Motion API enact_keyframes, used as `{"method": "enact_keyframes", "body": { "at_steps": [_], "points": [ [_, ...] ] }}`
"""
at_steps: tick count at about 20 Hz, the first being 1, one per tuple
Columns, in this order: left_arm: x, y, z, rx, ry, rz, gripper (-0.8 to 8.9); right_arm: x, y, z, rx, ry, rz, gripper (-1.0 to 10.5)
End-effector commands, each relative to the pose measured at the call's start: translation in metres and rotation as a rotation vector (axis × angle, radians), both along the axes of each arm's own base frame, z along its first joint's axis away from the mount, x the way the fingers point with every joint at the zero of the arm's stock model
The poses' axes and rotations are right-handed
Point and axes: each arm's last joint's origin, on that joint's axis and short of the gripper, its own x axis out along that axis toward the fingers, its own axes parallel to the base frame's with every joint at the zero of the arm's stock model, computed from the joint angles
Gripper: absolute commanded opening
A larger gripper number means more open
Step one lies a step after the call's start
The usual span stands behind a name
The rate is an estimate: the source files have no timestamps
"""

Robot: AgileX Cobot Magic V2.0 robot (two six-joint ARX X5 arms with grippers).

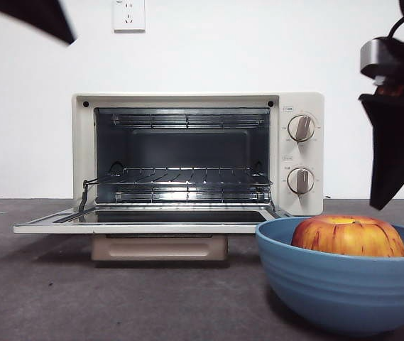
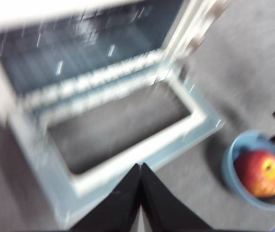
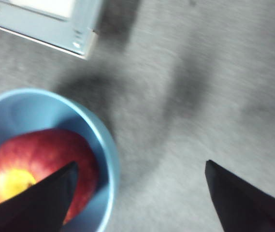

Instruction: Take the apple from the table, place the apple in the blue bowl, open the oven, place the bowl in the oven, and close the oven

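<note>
While the round red apple with yellow-orange streaks (image 1: 348, 236) is sitting inside the wide, matte medium-blue bowl with faint ridges (image 1: 344, 288), that bowl is resting on the flat dark grey mottled table (image 1: 116, 298), in front of the cream-white boxy toaster oven (image 1: 198, 153) and off toward its knob side, close to the door's corner. The oven's door (image 1: 141, 222) is lying fully open and flat, with its beige bar handle (image 1: 159, 248) showing beneath the front edge, and a wire rack (image 1: 180, 179) is sitting inside the dark cavity. Two grey knobs (image 1: 301, 128) are standing one above the other on the control panel; small labels above them are too tiny to read, and no brand lettering is legible.

The right gripper (image 3: 139, 169) is hanging above the bowl with its two black jaws spread wide, grasping nothing, one jaw over the apple and the other over bare table. The left gripper (image 2: 140, 166) is hovering above the open door with its jaws pressed together and nothing between them; its view is blurred.

A white wall socket (image 1: 128, 15) is sitting on the white wall behind the oven.
</note>
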Motion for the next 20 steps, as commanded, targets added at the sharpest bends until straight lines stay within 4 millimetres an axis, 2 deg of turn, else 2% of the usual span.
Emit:
{"method": "enact_keyframes", "body": {
  "at_steps": [1,5,9,13,20],
  "points": [
    [-0.008,0.006,-0.016,-0.024,0.022,0.033,0.07,0.005,0.004,-0.006,-0.007,0.020,0.037,3.7],
    [-0.021,0.017,-0.038,-0.025,0.060,0.075,0.07,0.010,0.008,-0.018,-0.016,0.059,0.054,2.8],
    [-0.025,0.024,-0.048,-0.026,0.084,0.114,0.07,0.010,0.018,-0.021,-0.001,0.068,0.099,2.0],
    [-0.024,0.027,-0.049,-0.018,0.096,0.128,0.07,0.008,0.026,-0.025,-0.008,0.081,0.133,1.3],
    [-0.025,0.027,-0.050,-0.005,0.095,0.120,0.07,0.007,0.027,-0.027,-0.013,0.096,0.133,0.2]
  ]
}}
